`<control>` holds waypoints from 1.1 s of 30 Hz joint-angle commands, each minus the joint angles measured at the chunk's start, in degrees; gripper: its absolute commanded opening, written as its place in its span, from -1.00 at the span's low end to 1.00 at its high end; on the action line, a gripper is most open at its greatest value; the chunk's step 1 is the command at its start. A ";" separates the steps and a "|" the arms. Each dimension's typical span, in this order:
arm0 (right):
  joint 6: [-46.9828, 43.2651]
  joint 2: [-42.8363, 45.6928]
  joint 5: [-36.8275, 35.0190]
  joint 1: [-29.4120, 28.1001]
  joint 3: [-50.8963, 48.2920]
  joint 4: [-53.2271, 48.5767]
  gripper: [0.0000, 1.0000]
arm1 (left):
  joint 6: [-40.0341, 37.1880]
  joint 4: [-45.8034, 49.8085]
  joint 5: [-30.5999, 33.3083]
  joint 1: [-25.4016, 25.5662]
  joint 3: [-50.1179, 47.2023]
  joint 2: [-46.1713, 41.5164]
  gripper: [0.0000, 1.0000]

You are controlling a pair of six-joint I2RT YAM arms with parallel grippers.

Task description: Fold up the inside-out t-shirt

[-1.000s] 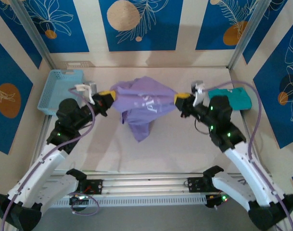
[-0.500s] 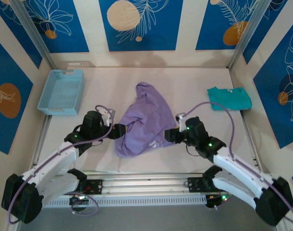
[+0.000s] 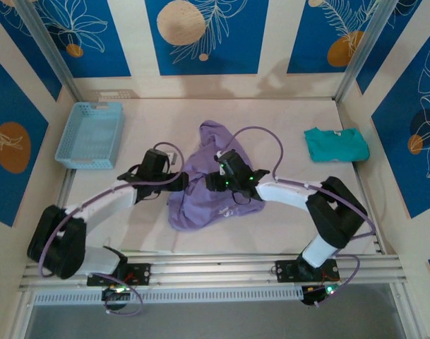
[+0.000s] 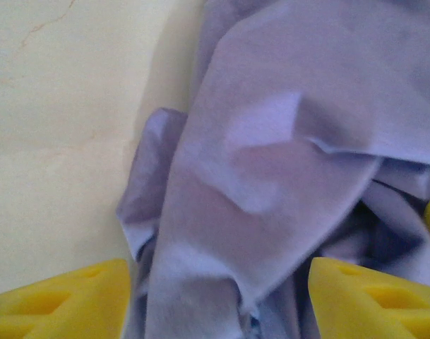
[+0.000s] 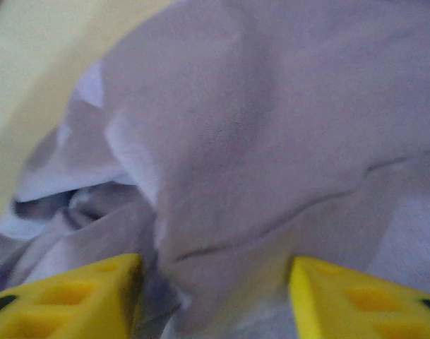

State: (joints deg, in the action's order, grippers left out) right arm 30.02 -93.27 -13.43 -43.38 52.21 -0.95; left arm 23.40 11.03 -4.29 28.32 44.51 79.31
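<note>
The inside-out t-shirt (image 3: 216, 152) is a lavender heap crumpled on the middle of the table. My left gripper (image 3: 178, 182) meets its left edge, and my right gripper (image 3: 213, 182) reaches over the heap's middle from the right. In the left wrist view the t-shirt (image 4: 285, 155) fills the middle and right of the frame. The left gripper (image 4: 218, 304) is open, its yellow fingers (image 4: 66, 304) wide apart with folds of cloth between them. In the right wrist view the right gripper (image 5: 215, 296) is also open, and a ridge of the t-shirt (image 5: 257, 127) lies between its yellow fingers (image 5: 356, 300).
A light blue basket (image 3: 91, 134) stands at the back left. A folded teal-green shirt (image 3: 336, 143) lies at the back right. Bare table (image 3: 285, 226) stretches in front of the heap, up to the metal rail at the near edge.
The t-shirt, held up stretched between both grippers a second ago, was let go and now lies in a heap. Both arms came down; the right arm swung left over it.
</note>
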 commanded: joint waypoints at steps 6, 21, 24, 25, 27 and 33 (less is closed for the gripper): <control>-0.13 3.05 0.52 2.15 1.54 -0.08 -0.88 | -4.25 -5.07 -6.04 0.33 4.20 7.36 -0.02; -18.34 35.98 -3.87 1.96 -13.00 -10.24 -0.73 | 7.90 -11.56 -31.12 1.00 6.91 -9.58 -1.00; -21.71 41.65 -2.44 1.73 -12.65 -11.36 -0.43 | 9.19 -11.55 -32.93 1.96 7.16 -12.03 -1.00; -22.82 43.03 -0.90 1.56 -12.67 -11.14 -0.33 | 9.50 -11.64 -33.51 2.20 7.25 -12.32 -1.00; -24.59 44.64 1.85 0.95 -12.68 -10.21 -0.12 | 10.34 -11.73 -34.35 2.73 7.43 -12.43 -1.00; -29.29 40.62 3.47 -3.17 -12.56 -7.08 0.36 | 10.64 -11.52 -34.78 4.28 7.85 -12.42 -1.00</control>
State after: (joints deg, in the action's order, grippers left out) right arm 4.95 -50.22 -11.55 -45.10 39.62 -9.61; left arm 33.08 0.43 -36.47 31.77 50.94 67.07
